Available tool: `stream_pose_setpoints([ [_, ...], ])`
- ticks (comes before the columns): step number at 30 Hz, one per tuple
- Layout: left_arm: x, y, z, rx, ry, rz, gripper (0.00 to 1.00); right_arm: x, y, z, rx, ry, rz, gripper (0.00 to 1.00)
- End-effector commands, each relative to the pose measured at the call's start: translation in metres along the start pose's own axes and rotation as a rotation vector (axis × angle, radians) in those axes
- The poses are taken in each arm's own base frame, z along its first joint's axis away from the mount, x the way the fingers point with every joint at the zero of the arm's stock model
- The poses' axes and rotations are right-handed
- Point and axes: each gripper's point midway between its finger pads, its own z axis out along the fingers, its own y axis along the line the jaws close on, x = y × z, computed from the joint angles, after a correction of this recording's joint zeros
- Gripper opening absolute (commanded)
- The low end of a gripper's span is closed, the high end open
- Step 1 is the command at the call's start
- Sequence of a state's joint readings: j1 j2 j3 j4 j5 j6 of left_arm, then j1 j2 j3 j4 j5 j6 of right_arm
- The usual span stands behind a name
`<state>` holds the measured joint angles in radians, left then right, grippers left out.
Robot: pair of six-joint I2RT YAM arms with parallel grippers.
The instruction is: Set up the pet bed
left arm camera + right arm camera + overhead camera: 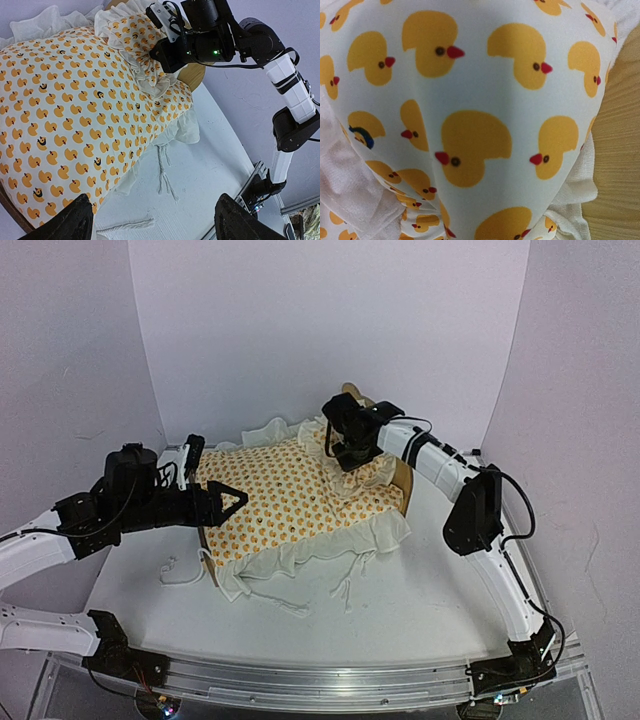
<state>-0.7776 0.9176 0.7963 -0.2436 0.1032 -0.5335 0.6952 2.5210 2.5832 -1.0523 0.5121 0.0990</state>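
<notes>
The white table [430, 610] is carrying the pet bed [405, 485] at the frame's centre; the duck-print bedding [290, 495] is spilling its white ruffle onto the table at lower centre; thin white ties [350, 585] are trailing there; a white cord loop [172, 575] is lying at lower left.

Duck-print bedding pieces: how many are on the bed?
2. The big quilt covers the frame; the small pillow lies at the headboard, at the right claw. More may hide underneath.

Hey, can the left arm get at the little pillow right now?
Probably not cleanly. The right end effector is right on the pillow, covering its top. The left end effector hovers open at the opposite end, with the whole duck-print bedding between them.
</notes>
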Motion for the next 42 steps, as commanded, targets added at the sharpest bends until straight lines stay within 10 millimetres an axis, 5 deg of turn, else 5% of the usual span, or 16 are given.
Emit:
stream_pose_setpoints([
  [1, -0.017, -0.012, -0.005, 0.041, -0.048, -0.006, 0.84, -0.031, -0.020, -0.005, 0.055, -0.108, 0.112, 0.03],
  [12, -0.013, -0.012, -0.002, 0.043, -0.032, -0.007, 0.84, -0.049, -0.026, -0.039, -0.007, -0.160, 0.149, 0.34],
  [22, -0.015, -0.014, -0.003, 0.053, -0.035, -0.015, 0.84, -0.060, -0.006, -0.106, -0.196, -0.203, 0.139, 0.62],
  [28, -0.027, -0.010, -0.015, 0.016, -0.100, 0.005, 0.86, -0.040, -0.031, -0.160, -0.251, -0.185, 0.072, 0.94],
  [33, -0.047, 0.011, -0.026, -0.116, -0.162, 0.059, 0.90, 0.019, -0.076, -0.181, -0.234, -0.082, 0.034, 0.98],
  [38, -0.088, 0.080, -0.060, -0.280, -0.289, 0.038, 0.92, 0.110, -0.149, -0.178, -0.179, 0.064, 0.181, 0.98],
  [42, -0.127, 0.135, -0.110, -0.419, -0.416, 0.007, 0.92, 0.198, -0.207, -0.179, -0.105, 0.172, 0.386, 0.98],
])
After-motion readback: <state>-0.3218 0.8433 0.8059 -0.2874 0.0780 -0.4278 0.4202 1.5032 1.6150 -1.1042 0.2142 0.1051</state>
